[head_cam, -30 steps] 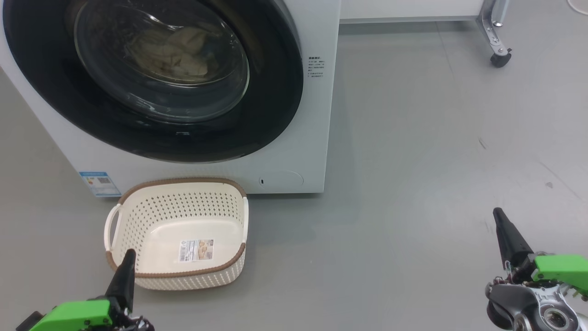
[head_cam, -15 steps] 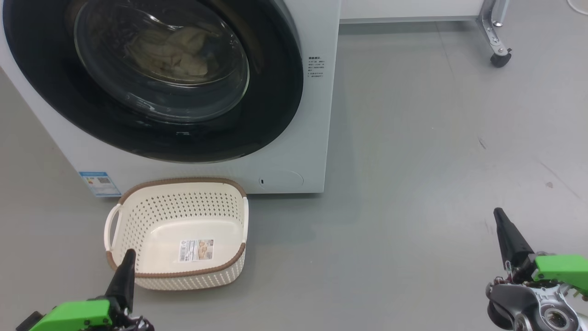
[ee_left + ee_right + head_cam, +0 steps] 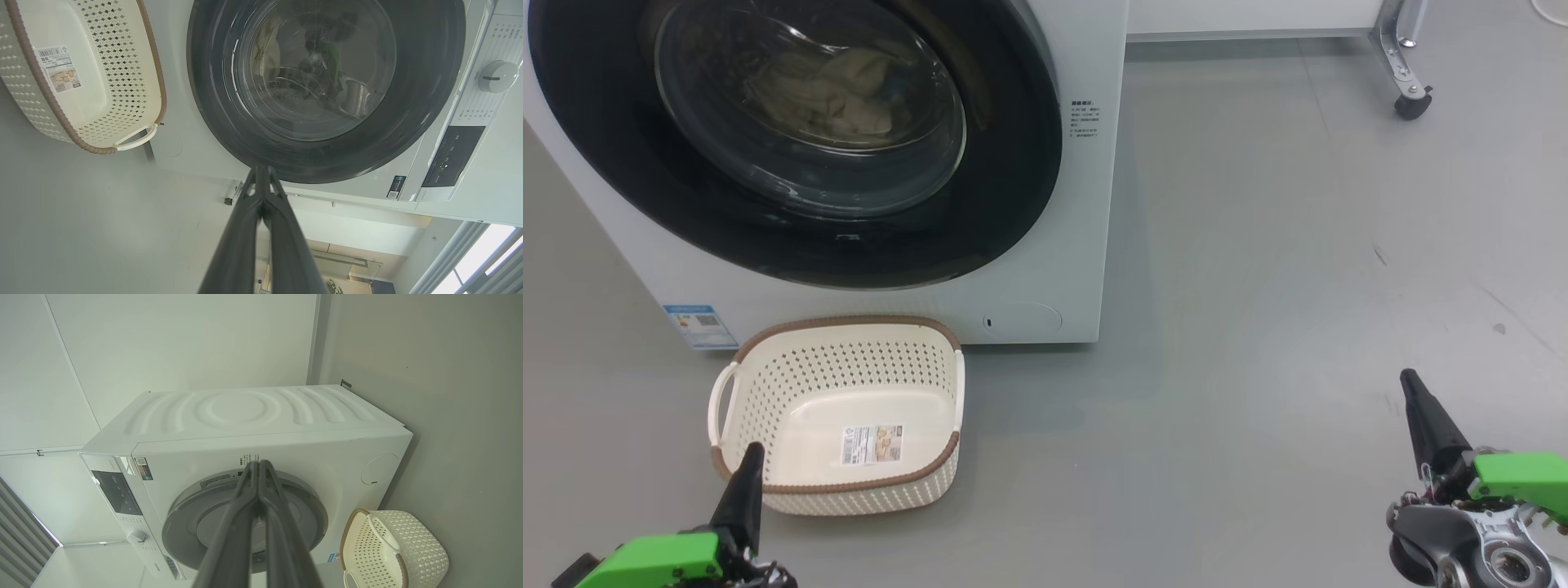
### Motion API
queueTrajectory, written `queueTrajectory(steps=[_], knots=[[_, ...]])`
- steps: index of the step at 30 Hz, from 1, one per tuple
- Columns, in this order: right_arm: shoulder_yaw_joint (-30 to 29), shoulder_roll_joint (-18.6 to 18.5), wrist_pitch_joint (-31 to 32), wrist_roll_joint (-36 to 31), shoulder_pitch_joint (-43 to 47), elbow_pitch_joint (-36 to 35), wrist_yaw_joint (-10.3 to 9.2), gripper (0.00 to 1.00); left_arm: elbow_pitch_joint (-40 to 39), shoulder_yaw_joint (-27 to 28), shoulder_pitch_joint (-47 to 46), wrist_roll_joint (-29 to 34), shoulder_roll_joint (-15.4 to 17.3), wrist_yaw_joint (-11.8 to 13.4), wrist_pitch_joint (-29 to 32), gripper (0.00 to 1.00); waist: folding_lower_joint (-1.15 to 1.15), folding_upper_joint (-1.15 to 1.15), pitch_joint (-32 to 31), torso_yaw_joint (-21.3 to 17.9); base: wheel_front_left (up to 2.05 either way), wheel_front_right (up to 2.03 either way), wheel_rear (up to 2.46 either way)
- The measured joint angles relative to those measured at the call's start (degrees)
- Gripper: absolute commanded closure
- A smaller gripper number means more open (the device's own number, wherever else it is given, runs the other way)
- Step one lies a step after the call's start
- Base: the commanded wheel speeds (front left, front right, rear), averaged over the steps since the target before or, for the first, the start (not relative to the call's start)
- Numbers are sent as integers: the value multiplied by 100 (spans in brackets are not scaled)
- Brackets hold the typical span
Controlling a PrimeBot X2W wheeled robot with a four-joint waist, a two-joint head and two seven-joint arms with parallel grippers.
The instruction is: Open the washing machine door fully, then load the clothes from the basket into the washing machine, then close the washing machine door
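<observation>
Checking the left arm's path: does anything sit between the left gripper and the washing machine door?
Yes: the empty basket sits on the floor just ahead of the left gripper, before the lower front of the washing machine. The washing machine door above it is shut, with nothing visible across it.
</observation>
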Motion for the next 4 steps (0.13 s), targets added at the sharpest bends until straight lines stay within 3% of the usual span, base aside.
queueTrajectory(steps=[4], knots=[[-1,1,0,0,0,0,0,100,0,0,0,-1,0,0,0,100,0,0,0,0,0,0,0]])
